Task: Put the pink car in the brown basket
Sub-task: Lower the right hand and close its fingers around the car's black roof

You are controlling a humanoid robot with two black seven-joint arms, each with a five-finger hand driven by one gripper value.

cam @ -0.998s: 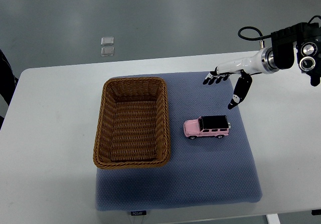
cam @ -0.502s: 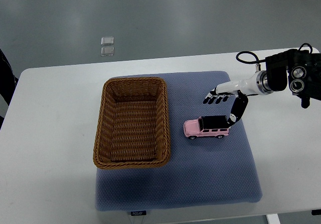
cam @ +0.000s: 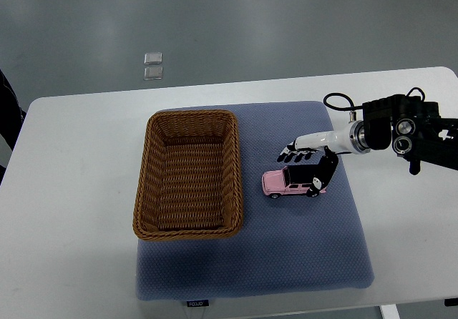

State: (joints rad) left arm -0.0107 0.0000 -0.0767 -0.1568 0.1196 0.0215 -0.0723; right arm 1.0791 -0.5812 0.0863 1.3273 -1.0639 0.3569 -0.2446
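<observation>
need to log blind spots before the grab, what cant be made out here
- Top view: whether the right hand already touches the pink car; the fingers overlap its roof.
- Car's rear end: covered by the thumb.
- Right arm: cut off by the right edge.
- Dark shape at the left edge: cropped, unidentifiable.
- Label on the blue mat front edge: too small to read.

Basket and car side by side on the mat

The basket [cam: 188, 174] sat on the mat's [cam: 286, 254] left; the car [cam: 290, 181] lay just right of it, under the right hand [cam: 308, 163].
</observation>
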